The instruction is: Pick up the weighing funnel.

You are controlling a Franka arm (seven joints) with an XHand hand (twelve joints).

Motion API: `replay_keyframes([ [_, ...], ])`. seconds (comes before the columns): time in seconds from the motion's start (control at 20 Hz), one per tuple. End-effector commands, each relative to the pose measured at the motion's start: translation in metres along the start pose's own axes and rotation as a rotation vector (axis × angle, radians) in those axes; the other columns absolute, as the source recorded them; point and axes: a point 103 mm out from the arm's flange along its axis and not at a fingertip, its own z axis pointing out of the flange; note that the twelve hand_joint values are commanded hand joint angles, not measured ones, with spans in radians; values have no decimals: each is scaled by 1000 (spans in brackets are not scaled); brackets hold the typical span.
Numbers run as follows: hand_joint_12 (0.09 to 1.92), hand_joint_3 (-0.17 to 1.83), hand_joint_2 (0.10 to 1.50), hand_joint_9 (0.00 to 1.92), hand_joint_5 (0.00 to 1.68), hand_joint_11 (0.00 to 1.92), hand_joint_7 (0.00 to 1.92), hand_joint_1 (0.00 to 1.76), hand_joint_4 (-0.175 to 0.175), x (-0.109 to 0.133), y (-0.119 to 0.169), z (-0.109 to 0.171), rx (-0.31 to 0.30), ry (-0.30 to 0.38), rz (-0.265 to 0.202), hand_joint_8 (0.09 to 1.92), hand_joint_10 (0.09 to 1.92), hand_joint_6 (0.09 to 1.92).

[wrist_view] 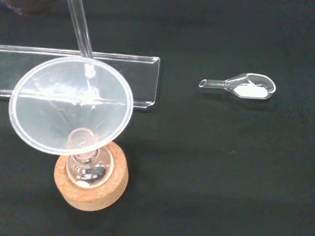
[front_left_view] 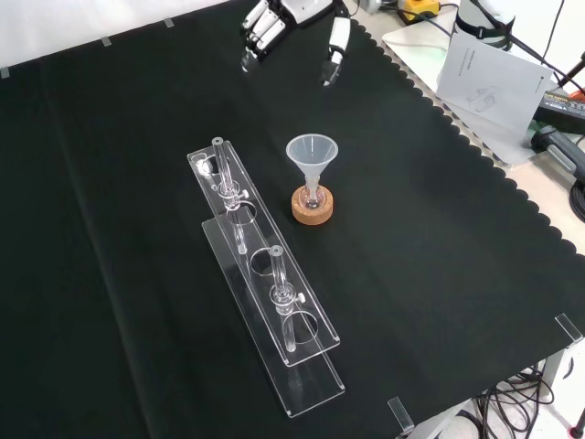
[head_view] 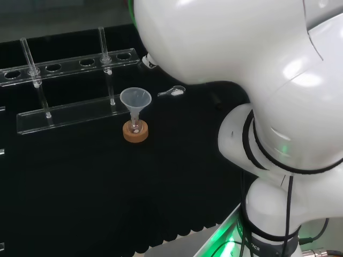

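The weighing funnel (wrist_view: 246, 87), a small clear scoop with a short stem and some white powder in its bowl, lies on the black cloth. In the head view the weighing funnel (head_view: 171, 91) rests just right of the big funnel (head_view: 132, 99). The hand (front_left_view: 285, 16) hangs at the top of the front view, above the cloth, open, with its fingers (front_left_view: 260, 31) and thumb (front_left_view: 336, 44) apart and nothing between them. It touches nothing. The big funnel (front_left_view: 312, 152) stands mouth up in a small flask (wrist_view: 89, 168) on a cork ring (front_left_view: 313, 205).
A long clear rack (front_left_view: 274, 315) with upright glass tubes (front_left_view: 222, 169) stands left of the funnel in the front view. The rack (head_view: 64, 113) lies behind the funnel in the head view. Papers (front_left_view: 489, 73) and cables lie beyond the cloth's scalloped right edge.
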Motion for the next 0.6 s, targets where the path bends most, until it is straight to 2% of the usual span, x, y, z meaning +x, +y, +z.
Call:
replay_keyframes([
  [0.05, 1356, 199, 809, 552, 457, 326, 268, 664, -58, -26, 5, -8, 7, 17, 12, 698, 628, 87],
  [0.2, 1354, 204, 807, 561, 463, 332, 278, 668, -58, -41, 7, -10, 2, 39, 23, 698, 624, 87],
  [0.6, 1334, 244, 805, 602, 498, 366, 335, 722, -60, -76, 19, -9, 18, 17, 52, 699, 603, 87],
])
